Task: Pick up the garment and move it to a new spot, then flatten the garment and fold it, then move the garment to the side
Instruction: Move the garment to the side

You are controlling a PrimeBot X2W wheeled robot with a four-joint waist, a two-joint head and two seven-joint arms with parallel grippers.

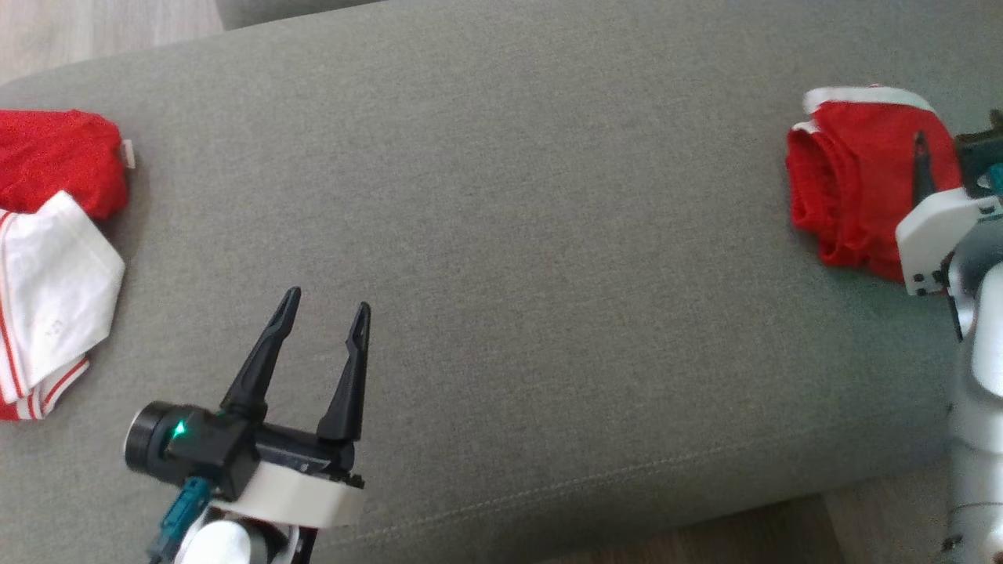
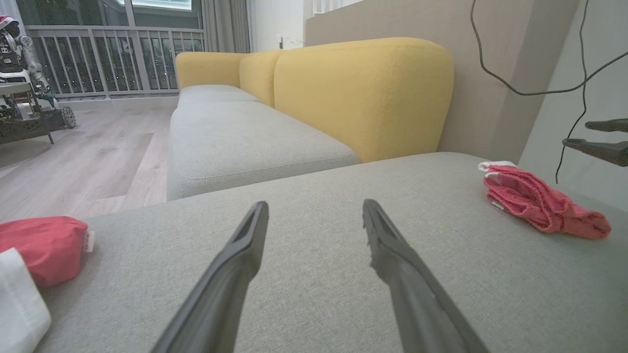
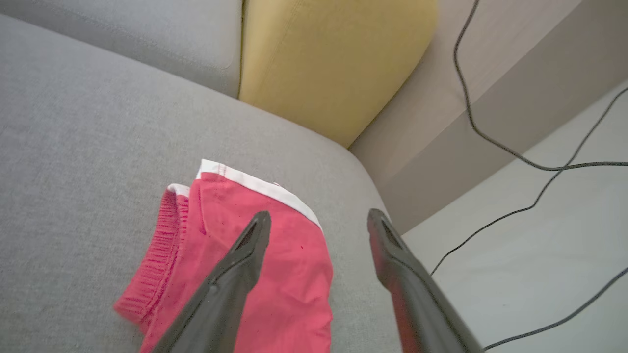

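The garment [image 1: 854, 180] is a folded red piece with a white trim, lying at the far right end of the grey cushion [image 1: 533, 235]. The left wrist view has the garment [image 2: 539, 203] at the right, and the right wrist view has it [image 3: 294, 274] just below the fingers. My right gripper [image 1: 957, 125] hovers over its right part, open [image 3: 319, 214], with nothing between the fingers; it also reaches in from the right edge of the left wrist view [image 2: 576, 133]. My left gripper [image 1: 327, 299] is open and empty above the cushion's front left [image 2: 315, 205].
A red cloth [image 1: 55, 160] and a white cloth with red stripes [image 1: 55, 298] lie at the cushion's left end. A yellow backrest [image 2: 363, 93] rises behind. Right of the garment beyond the cushion's edge is a pale wall with black cables [image 3: 515, 152].
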